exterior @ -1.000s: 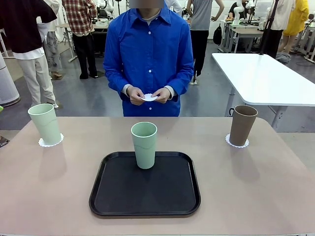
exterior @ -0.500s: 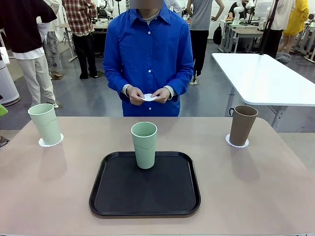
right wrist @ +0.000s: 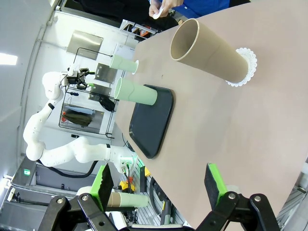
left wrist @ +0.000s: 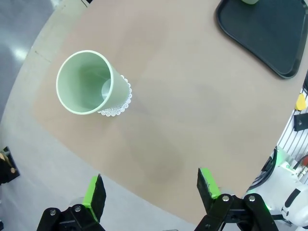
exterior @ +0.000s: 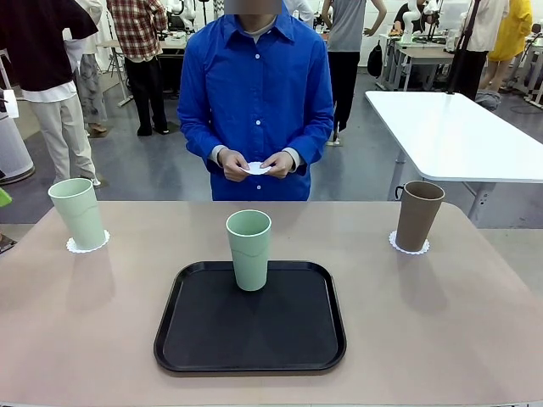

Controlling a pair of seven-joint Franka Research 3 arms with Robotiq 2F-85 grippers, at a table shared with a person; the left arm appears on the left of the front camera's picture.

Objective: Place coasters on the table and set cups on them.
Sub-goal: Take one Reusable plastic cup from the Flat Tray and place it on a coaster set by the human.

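L claw (left wrist: 150,182) apart, mint cup (left wrist: 86,82) well ahead, R claw (right wrist: 159,174) apart, brown cup (right wrist: 211,50) ahead

Front view: fixed on the robot's side, facing across the table (exterior: 85,339) toward the person (exterior: 254,93) at the far edge, tilted slightly down. Left wrist view: high up, looking steeply down past the left gripper (left wrist: 150,182) onto the left mint cup (left wrist: 86,82). Right wrist view: rolled sideways, low over the table past the right gripper (right wrist: 159,172), close to the brown cup (right wrist: 207,45). Shared by all three: table and black tray (exterior: 250,339).
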